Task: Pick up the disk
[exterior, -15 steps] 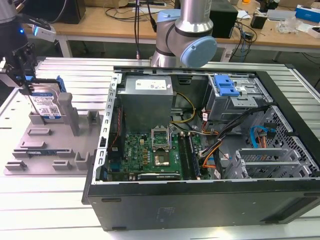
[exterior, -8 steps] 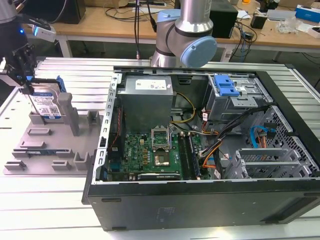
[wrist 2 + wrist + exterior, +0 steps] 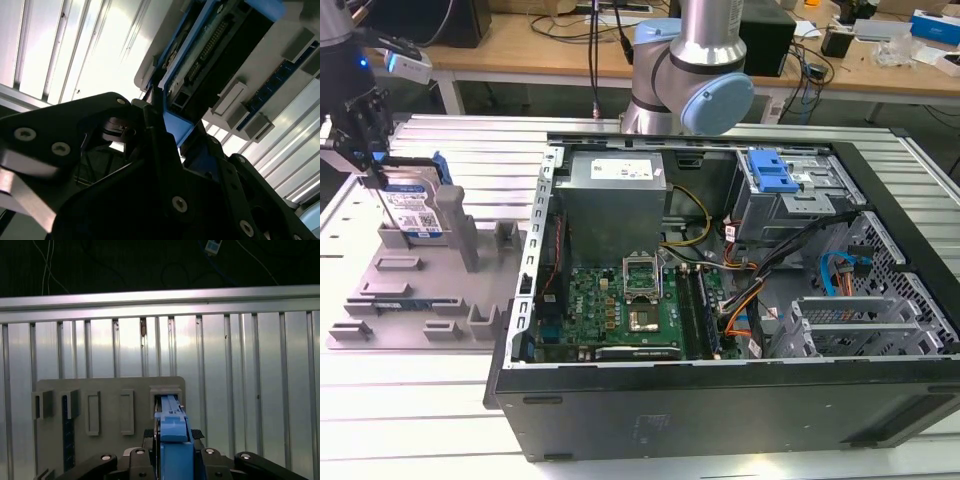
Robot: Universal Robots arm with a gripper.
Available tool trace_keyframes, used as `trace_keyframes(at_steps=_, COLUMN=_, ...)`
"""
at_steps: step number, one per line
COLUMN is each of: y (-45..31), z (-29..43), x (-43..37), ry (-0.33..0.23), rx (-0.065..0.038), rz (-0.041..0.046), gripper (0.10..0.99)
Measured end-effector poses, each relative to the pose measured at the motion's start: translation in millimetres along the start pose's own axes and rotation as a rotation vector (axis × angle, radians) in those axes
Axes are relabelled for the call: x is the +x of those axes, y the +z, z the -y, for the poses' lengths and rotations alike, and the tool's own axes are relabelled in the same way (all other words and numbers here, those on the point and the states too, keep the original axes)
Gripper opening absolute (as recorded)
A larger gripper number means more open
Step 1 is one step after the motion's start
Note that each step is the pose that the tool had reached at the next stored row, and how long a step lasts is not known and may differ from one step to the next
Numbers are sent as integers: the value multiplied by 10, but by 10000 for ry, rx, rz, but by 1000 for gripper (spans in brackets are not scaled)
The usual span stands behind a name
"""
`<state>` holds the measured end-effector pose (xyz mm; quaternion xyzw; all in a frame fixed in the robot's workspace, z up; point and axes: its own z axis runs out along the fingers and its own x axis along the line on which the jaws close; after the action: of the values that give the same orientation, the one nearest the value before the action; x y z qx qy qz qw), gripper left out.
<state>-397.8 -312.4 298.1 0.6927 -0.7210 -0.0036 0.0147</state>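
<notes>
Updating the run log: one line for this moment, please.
gripper: shut on disk | disk: upright in grey fixture slot | PC case: open

In the exterior view the gripper (image 3: 372,165) is cut by the picture's left edge, and its fingertips merge with the top edge of the disk (image 3: 413,208), so whether the jaws are clamped cannot be told. The disk's lower part is hidden in a slot of the grey fixture tray (image 3: 420,300). In the first wrist view the disk (image 3: 172,442) runs off the picture's edge, its label unseen. In the second wrist view dark gripper links cover one end of the disk (image 3: 210,45).
</notes>
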Motion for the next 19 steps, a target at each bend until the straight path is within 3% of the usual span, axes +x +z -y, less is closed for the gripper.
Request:
trace_keyframes(at_steps=2, y=-16, z=-1, x=1, ry=0, rx=2, rz=1, gripper=369)
trace_keyframes(at_steps=6, y=-167, z=-4, x=3, ry=-1, rx=2, rz=1, gripper=369)
trace_keyframes(at_steps=16, y=-670, z=-17, x=13, ry=0, rx=1, rz=0, gripper=369)
trace_keyframes(at_steps=19, y=-853, z=-21, x=18, ry=-1, rx=1, rz=0, gripper=369)
